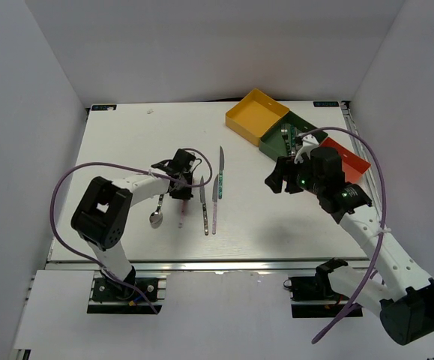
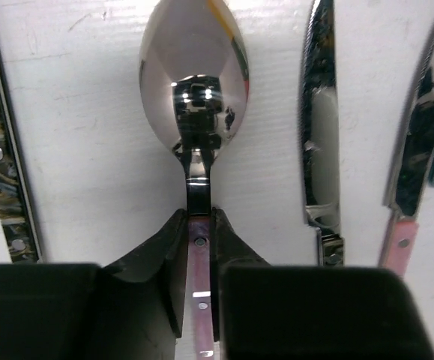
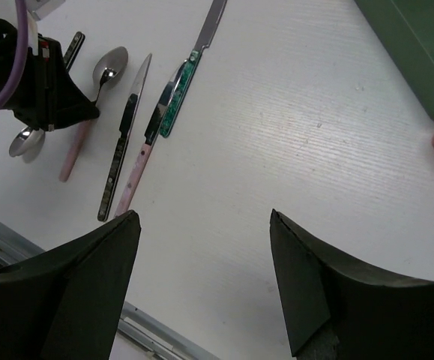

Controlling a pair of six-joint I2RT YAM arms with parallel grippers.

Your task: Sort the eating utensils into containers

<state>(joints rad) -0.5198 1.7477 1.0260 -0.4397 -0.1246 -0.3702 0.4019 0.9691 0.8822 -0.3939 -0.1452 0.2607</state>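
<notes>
The pink-handled spoon [image 2: 194, 82] lies flat on the white table [image 1: 127, 150]. The left gripper [image 2: 200, 285] is down over it, fingers [image 2: 164, 262] drawn in against both sides of the pink handle, so the little gap left between them is filled by the handle. From overhead nearly all of that spoon is hidden under the gripper, and only the pink end of the handle shows toward the near edge. In the left wrist view the lower handle shows between the fingers, down to the picture's bottom edge.

Just left of it lies a second spoon [image 1: 157, 217] with a dark patterned handle. The left wrist view catches only a strip of that handle at the frame edge. To the right lie a dark-handled knife [image 1: 203, 210] and a pink-handled knife [image 1: 215, 206], side by side. A teal-handled knife [image 1: 221, 169] lies farther back, its handle just beside the pink knife's blade; I can't tell whether they touch.

The right gripper [image 3: 202, 217] hangs over bare table between the knives and the trays, its fingers spread wide with nothing between them.

The three trays run in a diagonal row at the far right corner: the yellow tray [image 1: 258, 112], the dark green tray [image 1: 273, 142] and the red-orange tray [image 1: 351, 161]. The green one holds a fork [image 1: 285, 133] and, beside it, a teal-handled piece [image 1: 294, 137] whose head is too small to make out. The right arm covers the near parts of the green and red-orange trays, so anything lying there is hidden.
</notes>
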